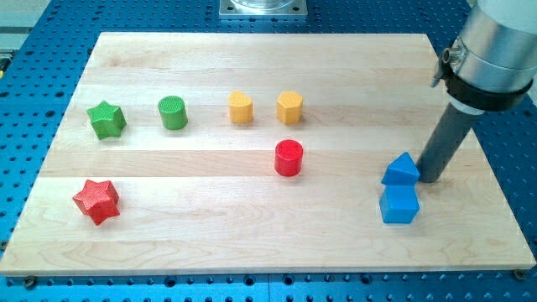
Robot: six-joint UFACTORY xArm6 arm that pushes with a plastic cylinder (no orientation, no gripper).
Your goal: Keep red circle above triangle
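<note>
1. The tabletop [252, 226] is a pale wooden board of long planks with the grain running left to right; it fills most of the view and lies on a blue perforated base [25, 50] dotted with rows of holes; a grey metal mount [263, 7] shows at the view's top edge, just above the board.
2. The red circle [289, 158] stands near the board's middle, slightly to the right; the blue triangle [401, 169] sits well to its right and a little lower in the view; a blue cube [398, 205] lies just below the triangle, touching or nearly touching it.
3. My tip [430, 179] rests on the board just right of the triangle, close against its right side; the rod rises up and to the right into a grey cylinder at the view's top right; the arm ends in this rod alone, so there are no fingers to be apart or together.
4. Along the upper part of the board, from left to right: a green star [106, 119]; a green cylinder [173, 112]; a yellow block [241, 107], rounded on top; a yellow hexagon [290, 107].
5. A red star [96, 200] lies alone at the lower left.
</note>
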